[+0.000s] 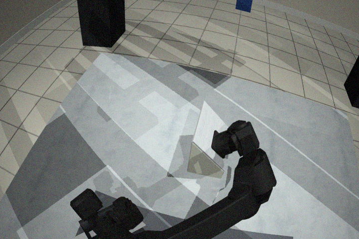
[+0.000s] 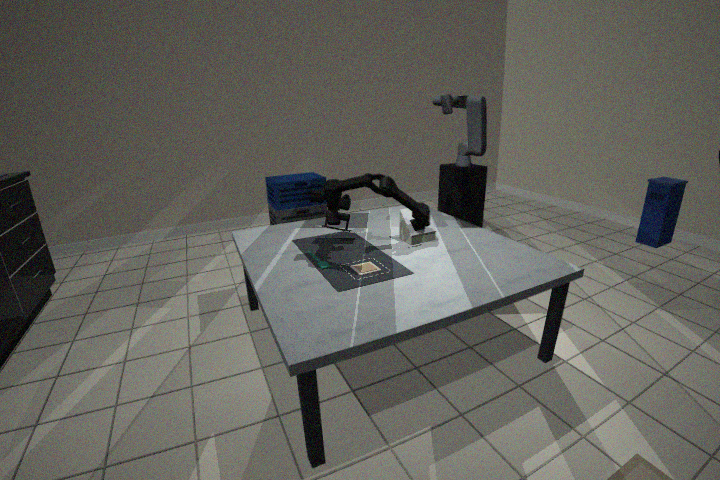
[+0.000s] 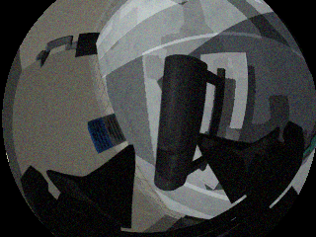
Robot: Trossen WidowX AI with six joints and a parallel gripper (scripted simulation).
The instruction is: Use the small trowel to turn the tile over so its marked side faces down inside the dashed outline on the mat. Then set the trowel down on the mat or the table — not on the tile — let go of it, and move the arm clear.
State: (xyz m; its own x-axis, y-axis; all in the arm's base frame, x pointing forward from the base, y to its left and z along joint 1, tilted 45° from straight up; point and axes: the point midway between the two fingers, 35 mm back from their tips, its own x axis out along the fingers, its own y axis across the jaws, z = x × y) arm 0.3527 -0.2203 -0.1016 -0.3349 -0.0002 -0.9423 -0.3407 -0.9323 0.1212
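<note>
My gripper (image 2: 337, 228) (image 3: 166, 144) is open and empty, raised above the back part of the dark mat (image 2: 344, 284). The teal trowel (image 2: 321, 263) lies on the mat's left part, in front of and below the gripper; most of it is lost in shadow. A sliver of teal shows at the right edge of the wrist view. The tan tile (image 2: 365, 267) lies flat inside the dashed outline (image 2: 387, 273), right of the trowel and away from the gripper. It is too small to make out its marking.
A pale wedge-shaped block (image 1: 198, 163) (image 2: 417, 237) stands on the table (image 2: 457, 294) beside the arm's right end. A dark cylinder (image 3: 180, 118) with a side bar fills the middle of the wrist view; I cannot tell what it is. Blue crates (image 2: 296, 189) are behind the table.
</note>
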